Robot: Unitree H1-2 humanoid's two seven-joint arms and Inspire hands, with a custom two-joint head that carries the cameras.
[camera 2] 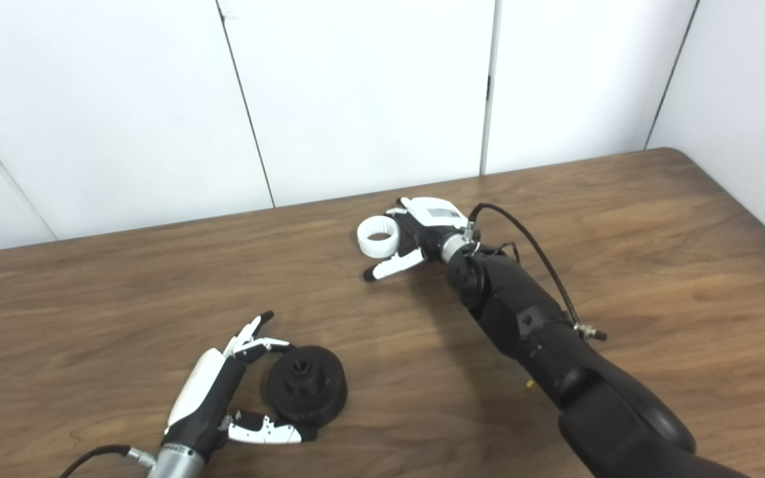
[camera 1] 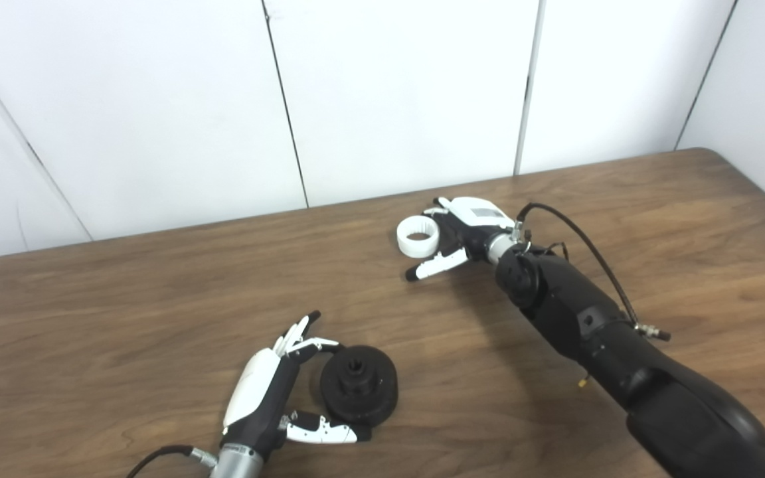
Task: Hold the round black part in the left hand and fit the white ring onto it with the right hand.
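The wooden table (camera 1: 157, 292) takes up the whole lower scene, white wall panels (camera 1: 396, 93) standing behind its far edge, and the round black part (camera 1: 358, 385) near the front is our landmark. Right of that part and beyond it, the right arm (camera 1: 582, 318) stretches in long and dark across the boards. Just left of the part sits the left hand (camera 1: 269, 385), cupped around it: fingers (camera 1: 299, 332) fanned over the far side, thumb (camera 1: 323, 431) tucked along the near side. It looks like touching at most, no lift, the part resting on the wood. Well beyond the part, toward the wall, the right hand (camera 1: 465, 236) has its fingers spread around the white ring (camera 1: 418, 237), thumb reaching out beneath. I cannot tell if it truly grips; the ring appears to sit on the table.

My read: early days. Neither piece is up, nothing is fitted. Left to do: close on both, raise them, bring the ring across, seat it on the hub.

Room? Plenty. Bare wood lies between ring and part, and both sit well in from the table's edges.
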